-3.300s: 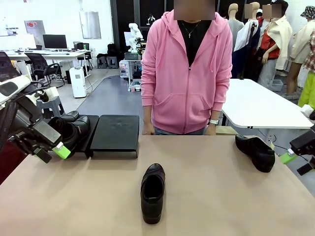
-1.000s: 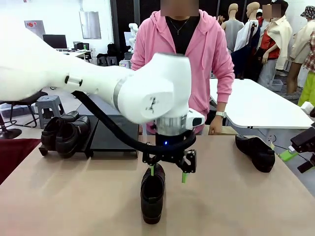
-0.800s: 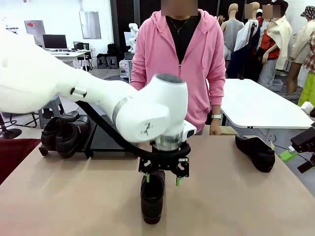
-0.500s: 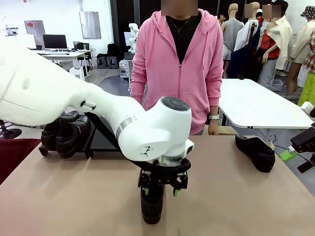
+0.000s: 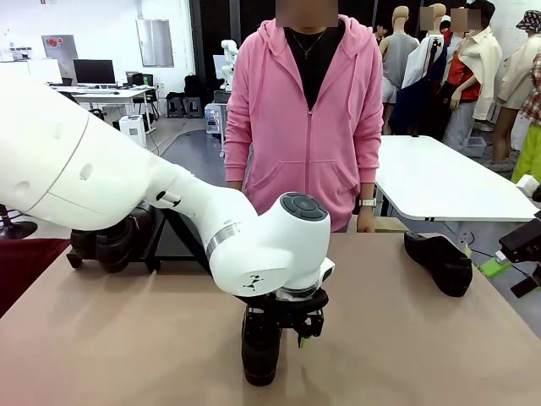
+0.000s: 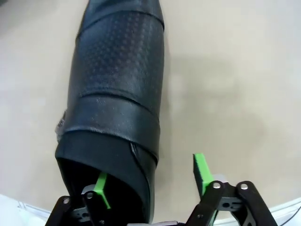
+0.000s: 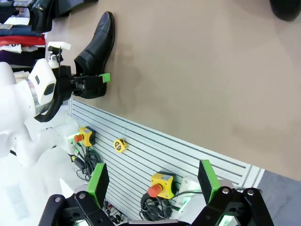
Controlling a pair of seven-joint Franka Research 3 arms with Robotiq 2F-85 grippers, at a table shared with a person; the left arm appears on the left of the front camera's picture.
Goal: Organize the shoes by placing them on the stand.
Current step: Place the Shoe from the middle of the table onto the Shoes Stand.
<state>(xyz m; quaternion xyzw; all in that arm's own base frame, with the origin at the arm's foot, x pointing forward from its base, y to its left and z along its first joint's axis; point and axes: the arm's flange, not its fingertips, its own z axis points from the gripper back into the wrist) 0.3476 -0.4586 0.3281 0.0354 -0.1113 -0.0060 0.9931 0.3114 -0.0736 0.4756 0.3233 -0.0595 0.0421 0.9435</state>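
The left gripper (image 6: 150,178) sits over the heel end of the middle loafer (image 6: 117,94), which lies in the middle of the table (image 5: 127,338) with its toe away from the robot. One green pad (image 6: 101,183) is inside the shoe's opening. The other stands just outside the side wall, clear of the leather, so the jaws are open around that wall and not clamped on it. This placing looks meant for a pinch on the collar, a firm edge to lift by.

The right gripper (image 7: 153,181) hangs spread wide and empty off the table's right edge, near the right-hand loafer (image 5: 439,262).

The stand (image 5: 173,244) is at the far left, and its left end carries what looks like a pair of loafers (image 5: 106,245), partly hidden by the arm.

That makes four loafers, one stand, two grippers and one person (image 5: 308,127).
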